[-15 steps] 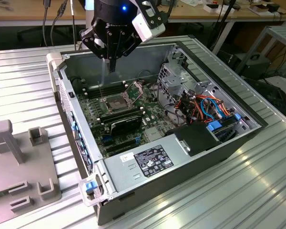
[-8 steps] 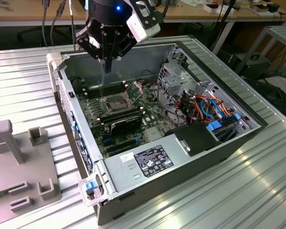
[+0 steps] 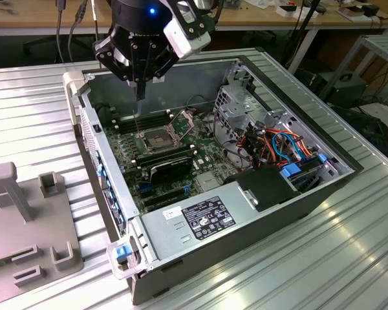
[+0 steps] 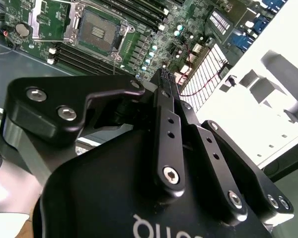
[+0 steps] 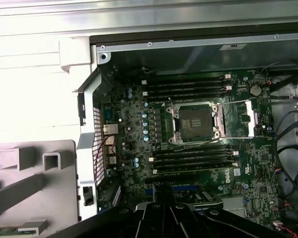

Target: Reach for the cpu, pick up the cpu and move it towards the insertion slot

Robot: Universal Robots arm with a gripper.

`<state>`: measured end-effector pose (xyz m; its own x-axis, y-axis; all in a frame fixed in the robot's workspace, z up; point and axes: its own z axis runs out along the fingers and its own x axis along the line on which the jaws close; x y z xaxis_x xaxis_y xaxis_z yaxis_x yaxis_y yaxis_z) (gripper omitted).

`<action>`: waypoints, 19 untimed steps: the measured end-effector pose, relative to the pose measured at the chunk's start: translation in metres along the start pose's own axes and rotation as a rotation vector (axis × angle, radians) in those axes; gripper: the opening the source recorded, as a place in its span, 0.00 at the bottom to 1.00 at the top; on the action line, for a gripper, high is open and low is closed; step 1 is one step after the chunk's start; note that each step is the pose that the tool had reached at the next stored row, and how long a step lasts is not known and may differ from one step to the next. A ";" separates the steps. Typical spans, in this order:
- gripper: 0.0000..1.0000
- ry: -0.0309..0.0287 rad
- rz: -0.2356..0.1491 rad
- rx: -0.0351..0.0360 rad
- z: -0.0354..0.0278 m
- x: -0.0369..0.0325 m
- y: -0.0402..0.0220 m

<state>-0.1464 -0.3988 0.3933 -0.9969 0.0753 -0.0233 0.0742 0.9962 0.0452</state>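
My claw (image 3: 140, 95) hung point-down over the open computer case (image 3: 258, 223), its two black fingers (image 4: 165, 94) pressed together at the tips. Whether anything thin was nipped between them I could not tell, and I could not make out the cpu. The insertion slot (image 3: 156, 139) lay on the green motherboard (image 5: 131, 148) below my claw and a little to the side. Its dark square centre was bare inside the silvery frame, and its thin hinged bracket (image 5: 237, 119) was swung open beside it. Long black memory slots (image 5: 188, 85) ran along both flanks of the socket. A black expansion card (image 3: 171, 165) sat just beyond the slots on the side farther from my claw. Farther off, the power supply (image 3: 168, 229) wore a black label (image 3: 207, 216) crowded with white print too small to read. White lettering ran across my claw's own housing, cut off at the edge of the second wrist view. Outside the case, the grey slotted fixture plate (image 3: 26, 226) rested on the ribbed metal surface (image 3: 323, 258).
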 end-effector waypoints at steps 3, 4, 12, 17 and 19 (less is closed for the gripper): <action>0.11 0.0000 0.000 -0.0001 -0.0001 0.0027 -0.0002; 0.11 0.0001 0.000 -0.0002 -0.0001 0.0038 -0.0003; 0.11 0.0001 0.000 -0.0002 -0.0002 0.0103 -0.0008; 0.11 0.0003 0.000 -0.0002 -0.0004 0.0134 -0.0010; 0.11 0.0003 0.000 -0.0002 -0.0004 0.0143 -0.0011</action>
<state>-0.1607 -0.3988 0.3932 -0.9969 0.0753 -0.0230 0.0742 0.9962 0.0454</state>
